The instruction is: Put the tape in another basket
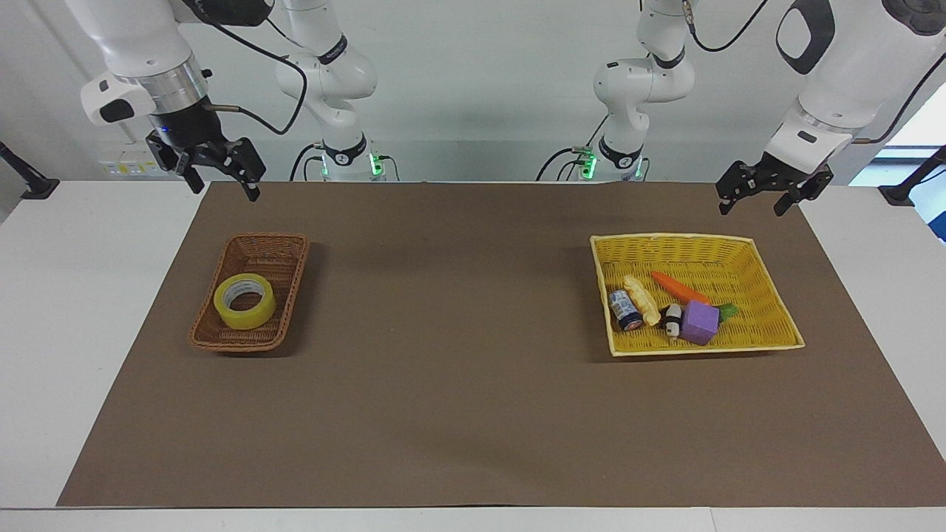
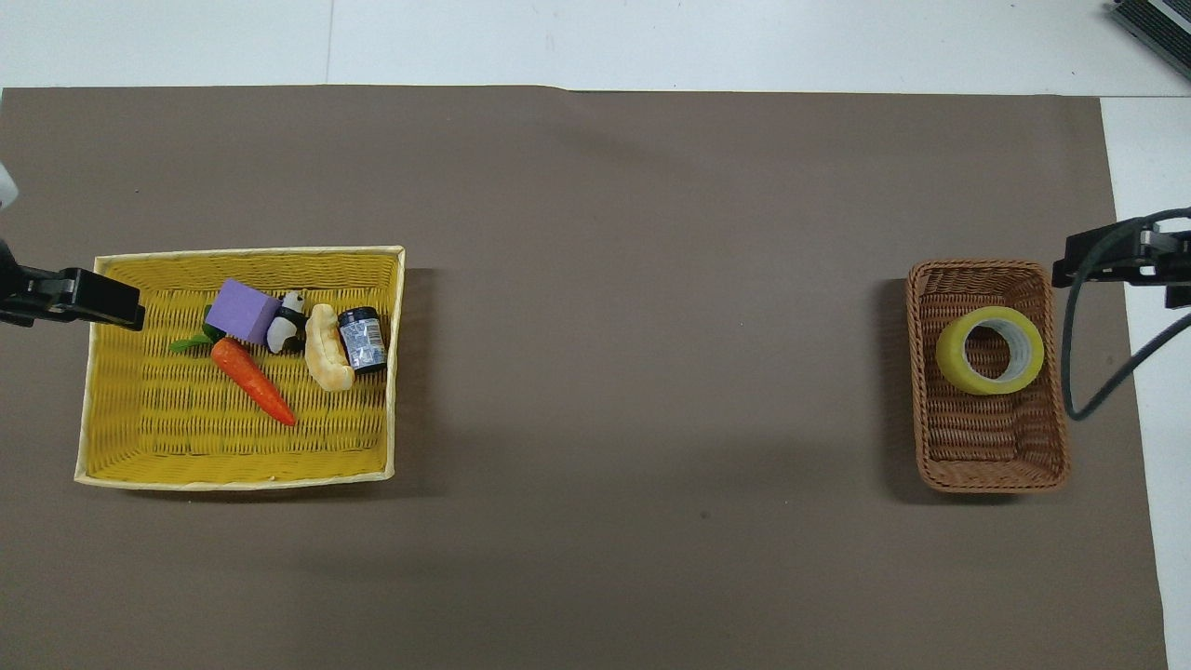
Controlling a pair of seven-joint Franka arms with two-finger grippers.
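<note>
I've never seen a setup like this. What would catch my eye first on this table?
Probably the yellow basket toward the left arm's end of the table, holding a carrot, a purple block and other small items. Toward the right arm's end, a roll of yellow tape lies in a small brown basket. Both arms' tools, right and left, hang open above the table, holding nothing.

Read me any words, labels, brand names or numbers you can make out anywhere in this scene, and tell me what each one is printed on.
No text here can be read.
Small can in the yellow basket: it has a printed label, too small to read.
Tape in the brown basket: no print visible.
Purple block, carrot, panda figure: no print visible.
</note>
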